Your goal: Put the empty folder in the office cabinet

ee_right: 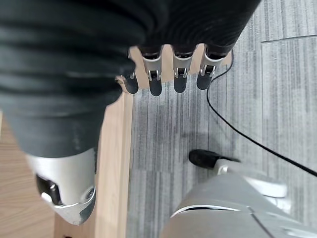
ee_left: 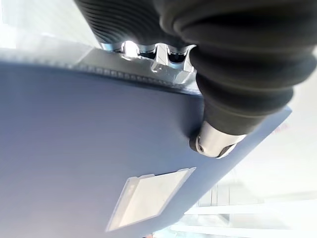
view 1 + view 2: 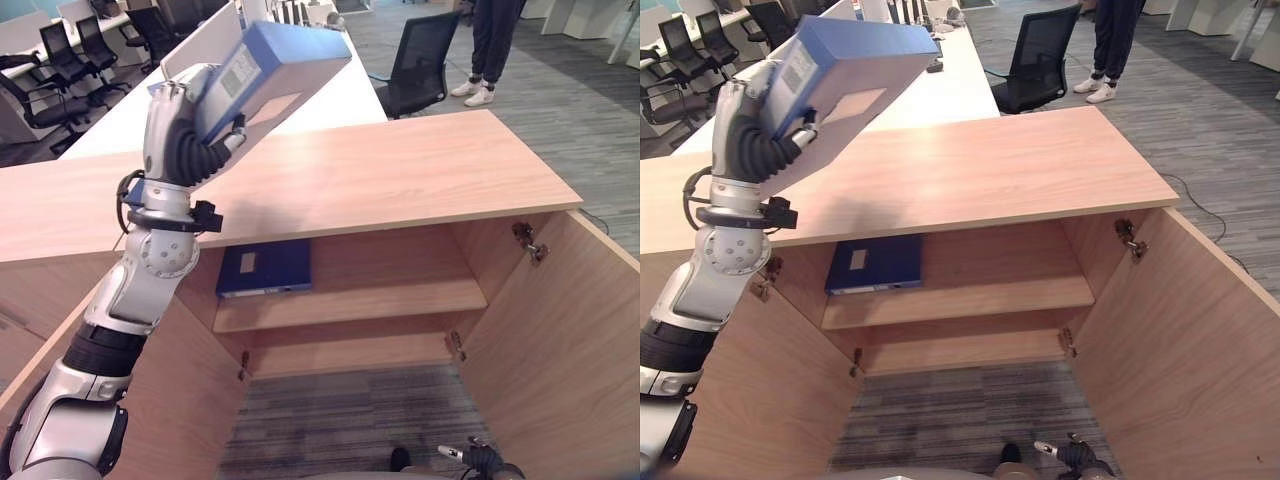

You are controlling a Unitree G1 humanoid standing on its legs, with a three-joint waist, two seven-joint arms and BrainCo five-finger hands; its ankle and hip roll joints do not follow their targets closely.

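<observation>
1. Office floor: grey striped carpet (image 3: 340, 420), white desks (image 3: 300, 95) and black chairs (image 3: 420, 60) behind the cabinet, a person's legs (image 3: 490, 45) standing at the far side.
2. Wooden office cabinet (image 3: 400, 170) sits in front, both doors swung open; left door (image 3: 180, 400), right door (image 3: 560, 340). 2 shelves visible inside.
3. Upper shelf (image 3: 400, 300) already carries 1 dark blue folder (image 3: 265, 268) lying flat at its left end; the rest of that shelf is free.
4. Blue folder (image 3: 855, 70), the task item, is up in the air above the cabinet top's left part, tilted, well apart from the shelves.
5. Left hand (image 3: 215, 150) is clamped on it: thumb (image 2: 215, 141) pressed on the broad face, fingers (image 2: 148, 52) wrapped over the edge.
6. Right hand (image 1: 168, 74) hangs low near the carpet by the right door, fingers straight and relaxed, holding nothing.
7. Step in hand, my read: bring the folder down and into the opening. Needs to clear the cabinet top's front edge first, then level out before going in.
8. Aim for the free part of the upper shelf, right of the stored folder, to avoid knocking it.
9. Risk: the left door is close to the arm; keep the elbow off it.
</observation>
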